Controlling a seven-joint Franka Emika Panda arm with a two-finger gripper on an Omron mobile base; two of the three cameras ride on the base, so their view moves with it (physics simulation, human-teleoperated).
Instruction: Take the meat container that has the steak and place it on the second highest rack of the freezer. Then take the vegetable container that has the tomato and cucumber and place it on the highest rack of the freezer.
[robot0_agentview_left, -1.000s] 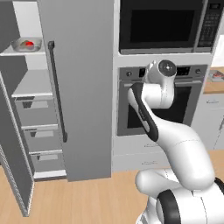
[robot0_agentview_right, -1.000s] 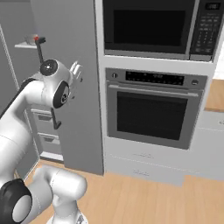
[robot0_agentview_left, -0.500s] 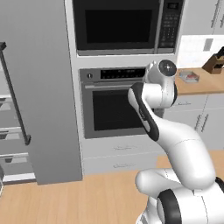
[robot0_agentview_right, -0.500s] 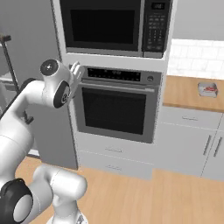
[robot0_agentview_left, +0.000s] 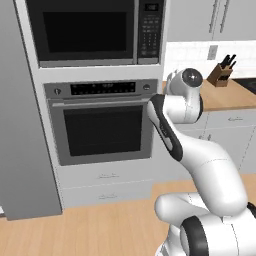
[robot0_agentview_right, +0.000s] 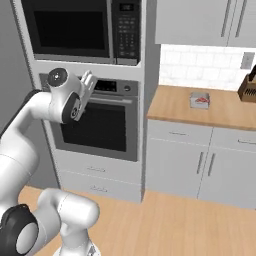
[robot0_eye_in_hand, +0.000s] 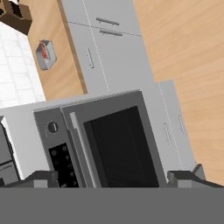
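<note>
Cabinetry takes up most of what stands before the robot: a tall white column with a microwave (robot0_agentview_left: 90, 31) at the upper left of the left base view and a built-in oven (robot0_agentview_left: 102, 122) directly under it, its dark glass door shut. Below the oven sit two shallow white drawers (robot0_agentview_left: 105, 184), and below them the wooden floor (robot0_agentview_right: 165, 225) runs across the bottom of both base views. A flat grey panel (robot0_agentview_left: 20, 125) fills the left edge of the left base view. To the right of the oven column, a wooden counter (robot0_agentview_right: 220, 107) runs over white cupboards (robot0_agentview_right: 200, 160), with a white tiled wall behind it. The white arm rises at the lower left of the right base view and bends toward the oven, with the gripper (robot0_agentview_right: 88, 80) held up in front of the oven's control strip, in the upper left of that view. In the hand view the two dark finger tips stand far apart at the bottom edge, with the oven door between them and nothing in their grasp. On the counter, at centre right of the right base view, sits a small grey container (robot0_agentview_right: 200, 100) with the red steak (robot0_agentview_right: 201, 100) inside it; the hand view shows it at upper left (robot0_eye_in_hand: 45, 54). A knife block (robot0_agentview_left: 220, 74) stands farther along the counter, at the right edge.
</note>
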